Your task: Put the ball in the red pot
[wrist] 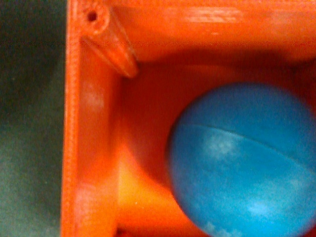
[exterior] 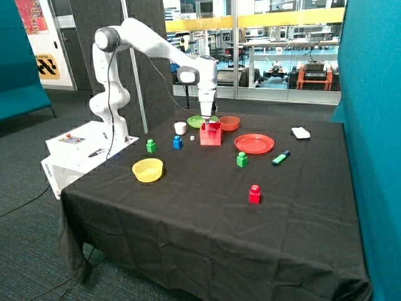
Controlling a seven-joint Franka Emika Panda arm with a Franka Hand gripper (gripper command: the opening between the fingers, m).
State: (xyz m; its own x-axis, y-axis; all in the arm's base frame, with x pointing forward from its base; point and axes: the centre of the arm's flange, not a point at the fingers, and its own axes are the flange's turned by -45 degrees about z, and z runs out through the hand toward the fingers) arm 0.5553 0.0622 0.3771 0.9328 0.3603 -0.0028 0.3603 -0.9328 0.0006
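Observation:
The red pot [exterior: 211,135] stands on the black cloth near the far middle of the table. My gripper [exterior: 210,124] is lowered straight down into its open top. In the wrist view the blue ball [wrist: 242,163] fills much of the picture, inside the red pot's walls [wrist: 94,148] and close to one corner. From outside, the ball is hidden by the pot and the gripper. The ball rests in the pot and is not held; my gripper is open.
Behind the pot lie a green plate [exterior: 199,120] and a red bowl [exterior: 229,123]; a flat red plate [exterior: 254,143] sits beside it. A white cup [exterior: 180,128], blue block [exterior: 178,143], green blocks [exterior: 151,146], yellow bowl [exterior: 148,170] and red block [exterior: 254,194] are scattered around.

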